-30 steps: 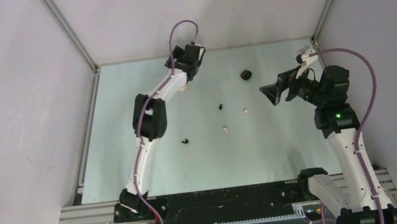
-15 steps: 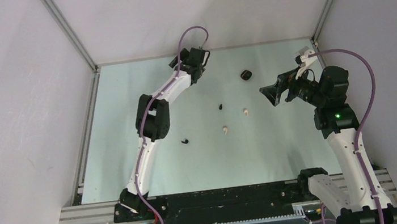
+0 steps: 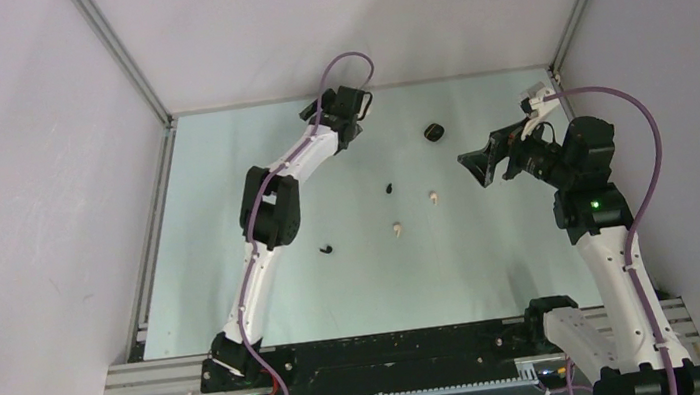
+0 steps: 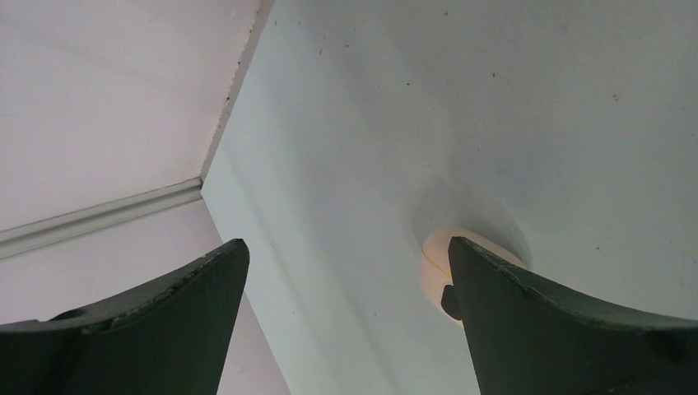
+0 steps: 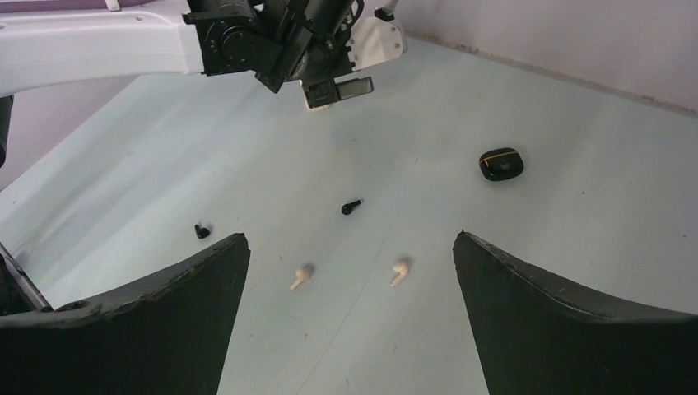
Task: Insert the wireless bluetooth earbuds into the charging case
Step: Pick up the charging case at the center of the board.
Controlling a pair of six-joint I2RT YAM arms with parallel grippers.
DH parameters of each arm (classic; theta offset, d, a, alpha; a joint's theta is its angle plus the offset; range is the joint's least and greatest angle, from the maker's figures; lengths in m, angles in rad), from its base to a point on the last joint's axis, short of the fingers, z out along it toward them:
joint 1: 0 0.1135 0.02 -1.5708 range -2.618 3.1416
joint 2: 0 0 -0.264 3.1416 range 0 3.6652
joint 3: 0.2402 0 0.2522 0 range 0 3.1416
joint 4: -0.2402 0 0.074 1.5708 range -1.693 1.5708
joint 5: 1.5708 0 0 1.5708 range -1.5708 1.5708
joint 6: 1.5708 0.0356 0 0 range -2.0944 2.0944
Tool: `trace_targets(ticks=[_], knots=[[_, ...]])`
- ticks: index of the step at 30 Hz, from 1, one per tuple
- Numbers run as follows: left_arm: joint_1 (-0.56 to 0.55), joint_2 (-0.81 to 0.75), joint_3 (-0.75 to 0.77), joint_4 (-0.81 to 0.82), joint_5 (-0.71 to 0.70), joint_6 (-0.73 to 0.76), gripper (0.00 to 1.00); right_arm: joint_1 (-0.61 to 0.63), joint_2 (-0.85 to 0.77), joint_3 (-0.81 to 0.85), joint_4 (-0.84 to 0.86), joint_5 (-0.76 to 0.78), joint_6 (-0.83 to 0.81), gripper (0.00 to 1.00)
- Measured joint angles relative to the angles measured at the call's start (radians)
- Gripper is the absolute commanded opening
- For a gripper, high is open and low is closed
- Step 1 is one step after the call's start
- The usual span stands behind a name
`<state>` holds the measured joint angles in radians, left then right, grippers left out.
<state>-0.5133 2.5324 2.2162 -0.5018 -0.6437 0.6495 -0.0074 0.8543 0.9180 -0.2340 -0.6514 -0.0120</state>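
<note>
Two cream-white earbuds and two black earbuds lie loose mid-table. They also show in the right wrist view: cream, black. A shut black charging case lies near the back, just right of centre. A cream charging case lies flat, half hidden behind my left gripper's right finger. My left gripper is open and empty near the back wall. My right gripper is open and empty, raised right of the buds.
The back wall and table edge are close in front of my left gripper. Side walls with metal rails bound the table. The left arm stretches across the left half of the table.
My left gripper has swung a little to the right along the back edge, covering the cream case in the top view. The right arm and the earbuds have not moved.
</note>
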Motion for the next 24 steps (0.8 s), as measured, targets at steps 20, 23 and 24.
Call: trace_targets(ticks=[20,23,24], knots=[[0.002,-0.020,-0.090,-0.060,-0.015,0.023,0.99,0.000,0.000,-0.001,0.000,0.000,0.000,1.00],[0.004,-0.041,-0.124,-0.065,-0.015,0.022,0.99,0.000,-0.001,-0.003,0.000,0.000,0.000,1.00],[0.005,-0.048,-0.137,-0.066,-0.014,0.021,0.99,0.000,-0.002,-0.003,0.000,0.000,0.000,1.00]])
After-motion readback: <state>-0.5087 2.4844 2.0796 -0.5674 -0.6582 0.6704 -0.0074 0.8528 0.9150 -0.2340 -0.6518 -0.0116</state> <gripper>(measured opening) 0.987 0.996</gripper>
